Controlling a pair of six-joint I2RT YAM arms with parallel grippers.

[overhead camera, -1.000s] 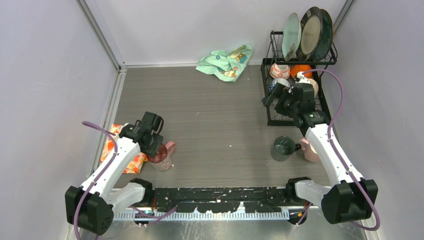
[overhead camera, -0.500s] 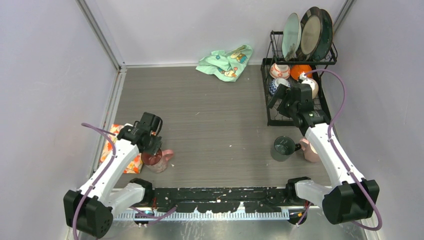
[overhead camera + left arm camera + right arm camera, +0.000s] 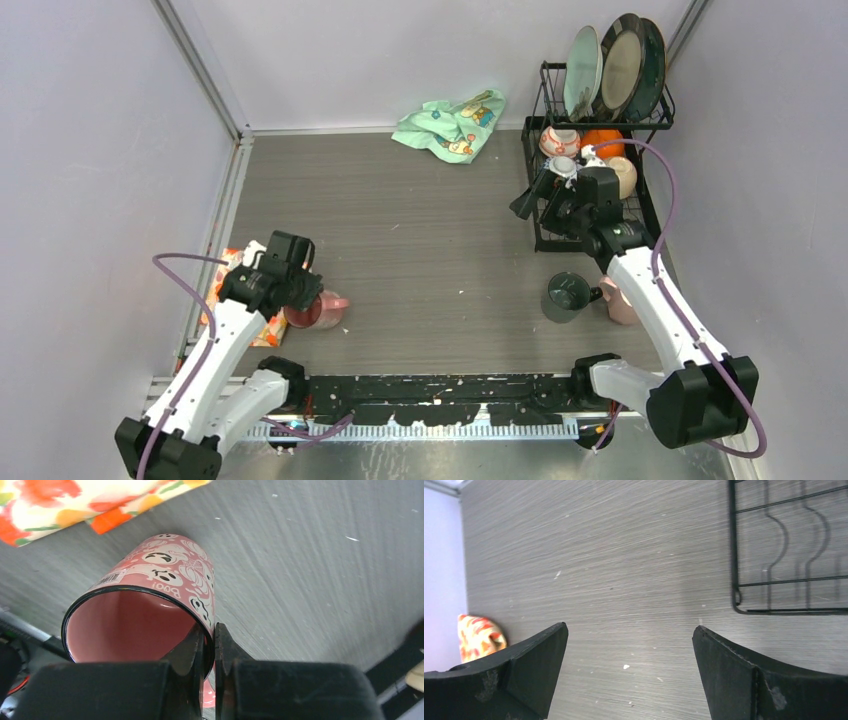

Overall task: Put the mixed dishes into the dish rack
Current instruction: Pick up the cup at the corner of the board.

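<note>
My left gripper (image 3: 302,298) (image 3: 209,631) is shut on the rim of a pink ghost-print cup (image 3: 320,310) (image 3: 165,575), one finger inside it and one outside. The cup is tilted at the table's near left. The black wire dish rack (image 3: 537,240) (image 3: 769,580) stands at the far right. It holds three plates (image 3: 620,65) upright on its upper shelf and small bowls (image 3: 558,140) in its lower basket. My right gripper (image 3: 538,195) (image 3: 630,630) hangs open and empty over the rack's left edge. A dark green cup (image 3: 567,295) and a second pink cup (image 3: 618,300) stand on the table in front of the rack.
A mint-green cartoon-print cloth (image 3: 450,122) lies at the back centre. An orange floral cloth (image 3: 228,295) (image 3: 75,500) (image 3: 476,635) lies just left of the held cup. Walls enclose the table on the left, back and right.
My left gripper has shut on the pink cup's rim, tipped the cup and drawn it slightly left. My right gripper has moved left from over the rack's basket to its left edge, still open.
</note>
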